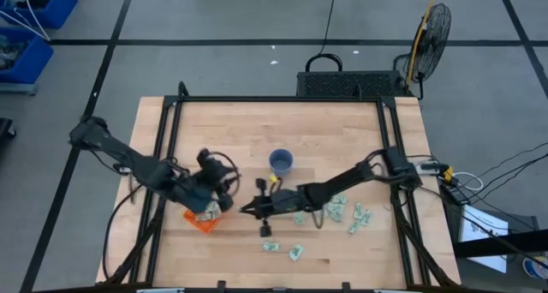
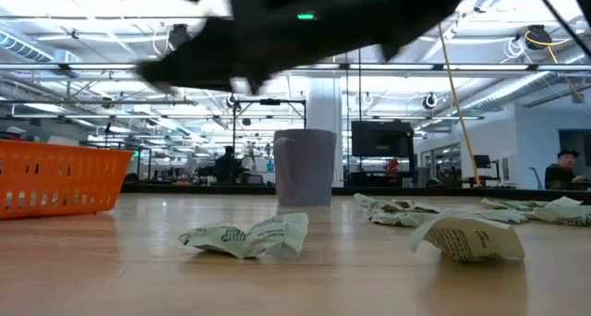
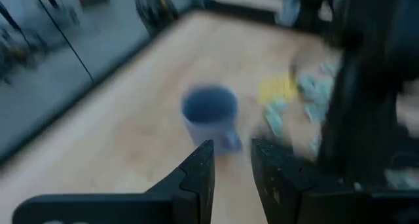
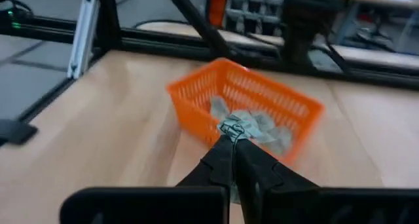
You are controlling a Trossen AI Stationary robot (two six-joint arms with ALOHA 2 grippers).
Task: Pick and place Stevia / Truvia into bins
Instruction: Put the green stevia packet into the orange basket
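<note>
The right gripper (image 4: 234, 144) is pinching a crumpled Stevia packet (image 4: 234, 128) at lower centre of the right wrist view, with the orange bin (image 4: 196, 96) lying just ahead. In the overhead view the bin (image 1: 199, 222) is sitting left of this gripper (image 1: 248, 209), loose packets (image 1: 353, 216) scattered right. The left gripper (image 3: 230, 165) is hovering above the table, fingers slightly parted around nothing.

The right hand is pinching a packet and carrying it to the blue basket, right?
Nearly. The right wrist view shows the right hand shut on a packet, but the basket ahead of it is orange, not blue. It already holds other packets.
</note>
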